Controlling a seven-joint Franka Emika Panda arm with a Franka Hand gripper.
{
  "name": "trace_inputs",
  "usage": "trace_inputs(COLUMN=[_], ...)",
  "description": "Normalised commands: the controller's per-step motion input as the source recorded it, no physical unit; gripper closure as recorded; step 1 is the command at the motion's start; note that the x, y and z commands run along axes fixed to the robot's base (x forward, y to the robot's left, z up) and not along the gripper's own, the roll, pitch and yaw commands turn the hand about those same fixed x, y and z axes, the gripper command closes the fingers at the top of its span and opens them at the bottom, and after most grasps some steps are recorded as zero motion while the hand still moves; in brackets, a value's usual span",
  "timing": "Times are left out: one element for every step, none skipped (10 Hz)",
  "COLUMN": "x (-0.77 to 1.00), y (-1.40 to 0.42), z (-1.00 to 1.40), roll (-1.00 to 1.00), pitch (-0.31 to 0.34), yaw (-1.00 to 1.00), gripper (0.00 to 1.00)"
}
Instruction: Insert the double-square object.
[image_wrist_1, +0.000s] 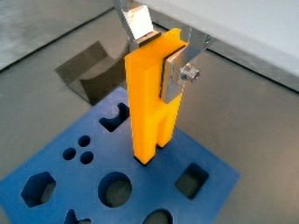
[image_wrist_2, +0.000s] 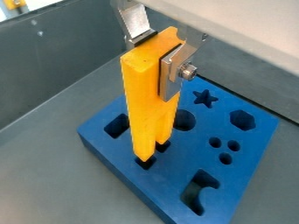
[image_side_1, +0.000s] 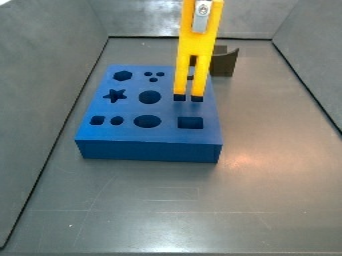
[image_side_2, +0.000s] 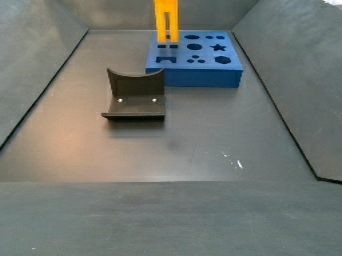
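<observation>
The double-square object (image_wrist_1: 155, 96) is a tall bright-yellow bar with two legs, held upright. My gripper (image_wrist_1: 159, 54) is shut on its top end, silver fingers (image_wrist_2: 173, 66) on both sides. The bar's leg tips stand at the two square holes of the blue block (image_side_1: 144, 115), just above its top. It shows in both wrist views (image_wrist_2: 152, 96) and both side views (image_side_1: 195, 60) (image_side_2: 164, 24). The blue block with shaped holes (image_wrist_2: 222, 149) lies on the floor (image_side_2: 201, 60).
The dark fixture (image_side_2: 134, 97) stands on the grey floor apart from the block; it also shows in a side view (image_side_1: 225, 60) and a wrist view (image_wrist_1: 87, 74). Grey bin walls (image_side_1: 54, 120) slope up around the floor.
</observation>
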Motion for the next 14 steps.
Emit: trace_inputs(x=[0.0, 0.0, 0.07, 0.23, 0.31, 0.14, 0.02, 0.0, -0.24, -0.39, -0.32, -0.18, 0.02, 0.19], y=[-0.02, 0.0, 0.12, 0.01, 0.0, 0.0, 0.0, 0.0, 0.05, 0.0, 0.0, 0.0, 0.0, 0.0], z=[0.0, 0.0, -0.02, -0.12, -0.15, -0.15, -0.16, -0.06, 0.0, 0.11, 0.05, 0.01, 0.0, -0.05], roll=[0.04, 0.0, -0.01, -0.03, 0.0, 0.0, 0.0, 0.0, 0.0, 0.01, 0.01, 0.01, 0.04, 0.04], pitch=[0.0, -0.003, -0.053, -0.106, -0.107, -0.107, -0.111, -0.056, -0.009, 0.0, -0.007, -0.003, -0.031, -0.047], yaw=[0.0, 0.03, 0.17, 0.28, 0.21, 0.06, 0.0, 0.0, 0.0, 0.0, 0.0, 0.0, 0.03, 0.1], gripper=[1.0, 1.0, 1.0, 1.0, 1.0, 1.0, 1.0, 1.0, 1.0, 1.0, 1.0, 1.0, 1.0, 1.0])
